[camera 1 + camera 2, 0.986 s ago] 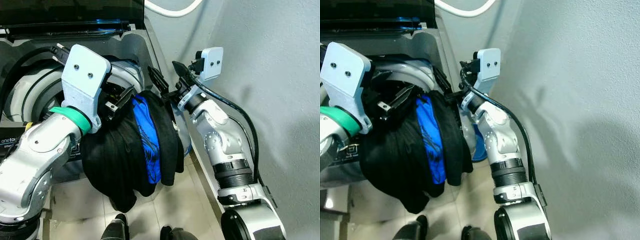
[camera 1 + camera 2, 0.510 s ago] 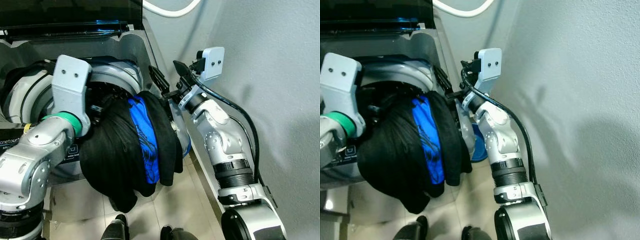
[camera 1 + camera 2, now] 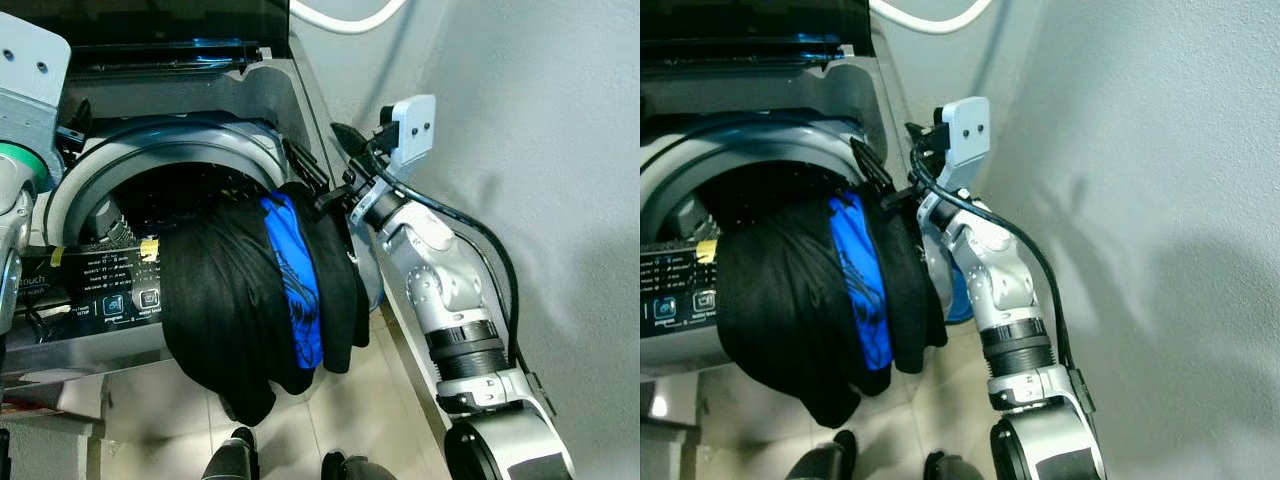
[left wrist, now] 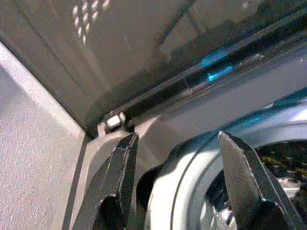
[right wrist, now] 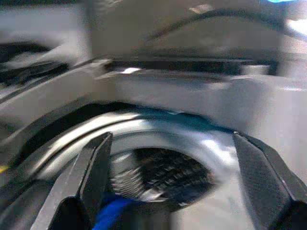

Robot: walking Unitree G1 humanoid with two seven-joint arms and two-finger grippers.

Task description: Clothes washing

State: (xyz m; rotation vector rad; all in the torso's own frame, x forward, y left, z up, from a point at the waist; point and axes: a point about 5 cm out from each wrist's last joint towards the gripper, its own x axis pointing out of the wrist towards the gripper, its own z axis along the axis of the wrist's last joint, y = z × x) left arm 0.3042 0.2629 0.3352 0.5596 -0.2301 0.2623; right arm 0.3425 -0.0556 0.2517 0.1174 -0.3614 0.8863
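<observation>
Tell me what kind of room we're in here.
Probably a home laundry corner. A top-loading washing machine stands open against a grey wall on a tiled floor. A bundle of black and blue clothes hangs over its drum rim, beside a control panel.

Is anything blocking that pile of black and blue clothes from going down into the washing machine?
Nothing visible blocks it. The clothes hang over the front rim of the washing machine, whose lid is up and whose drum opening is open behind them. The right gripper is at their upper edge, fingers open.
</observation>
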